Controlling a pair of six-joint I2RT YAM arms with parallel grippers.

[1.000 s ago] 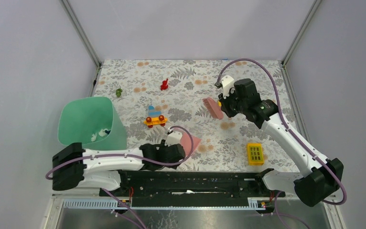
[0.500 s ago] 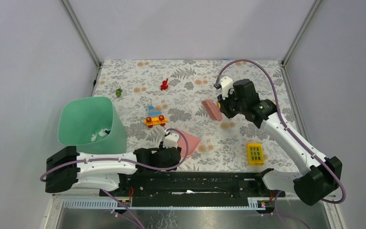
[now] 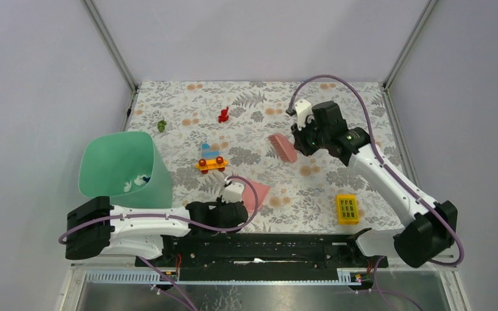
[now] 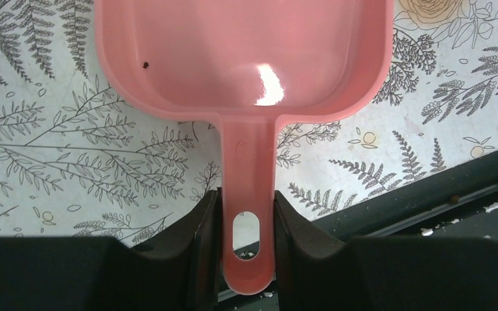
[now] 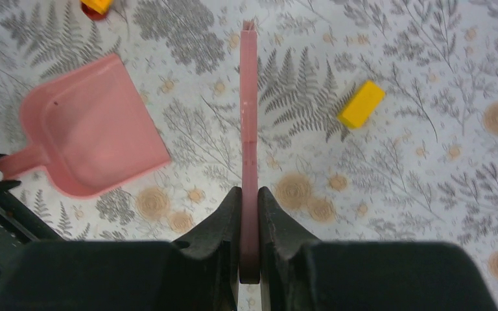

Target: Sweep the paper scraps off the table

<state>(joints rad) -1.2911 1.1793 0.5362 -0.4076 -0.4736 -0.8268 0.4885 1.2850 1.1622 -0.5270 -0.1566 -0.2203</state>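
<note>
A red paper scrap (image 3: 223, 115) and a green one (image 3: 161, 125) lie on the far left part of the leaf-printed table (image 3: 337, 116). My left gripper (image 3: 240, 203) (image 4: 246, 197) is shut on the handle of the pink dustpan (image 3: 258, 192) (image 4: 246, 52), which lies flat near the front edge, its pan empty but for a dark speck. My right gripper (image 3: 296, 144) (image 5: 248, 193) is shut on the pink brush (image 3: 282, 147) (image 5: 249, 116), held above the table's middle, well right of the scraps. The dustpan (image 5: 91, 136) shows at the left of the right wrist view.
A green bin (image 3: 124, 165) stands upright at the left with bits inside. A small toy car (image 3: 210, 161) stands between the scraps and the dustpan. A yellow block with holes (image 3: 347, 208) (image 5: 361, 103) sits at the front right. The black rail (image 3: 266, 243) runs along the near edge.
My left jaws have closed onto the dustpan handle. My right arm has carried the brush slightly left.
</note>
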